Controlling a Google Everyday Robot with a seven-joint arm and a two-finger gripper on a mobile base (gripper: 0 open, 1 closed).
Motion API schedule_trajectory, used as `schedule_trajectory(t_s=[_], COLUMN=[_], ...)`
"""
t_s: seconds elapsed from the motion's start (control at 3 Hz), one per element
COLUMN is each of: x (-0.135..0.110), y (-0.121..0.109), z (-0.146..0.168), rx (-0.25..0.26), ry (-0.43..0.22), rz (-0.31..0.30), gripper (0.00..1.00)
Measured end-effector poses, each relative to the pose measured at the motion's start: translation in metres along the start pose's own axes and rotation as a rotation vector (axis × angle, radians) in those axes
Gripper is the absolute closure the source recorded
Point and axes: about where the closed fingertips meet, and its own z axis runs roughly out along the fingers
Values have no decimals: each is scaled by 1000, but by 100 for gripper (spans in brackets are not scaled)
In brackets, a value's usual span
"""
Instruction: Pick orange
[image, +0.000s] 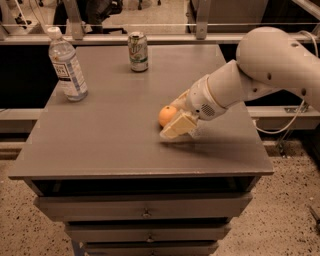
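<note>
The orange is a small round bright-orange fruit lying on the grey table top, right of the middle. My gripper reaches in from the right on a white arm and sits low over the table at the orange. Its cream near finger lies just in front of and to the right of the orange, and the far finger shows behind it. The jaws stand open around the orange's right side. I cannot tell whether the fingers touch it.
A clear water bottle stands at the table's back left. A soda can stands at the back middle. Drawers sit under the table top. A rail and shelf run behind the table.
</note>
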Motion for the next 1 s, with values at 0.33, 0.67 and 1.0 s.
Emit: schedule_trajectory(t_s=[0.33, 0.67, 1.0], x=[-3, -17, -33], y=[-6, -13, -25], z=[-3, -22, -58], rx=[-4, 2, -8], ry=[-26, -76, -214], rz=[24, 37, 69], gripper=[64, 88, 100])
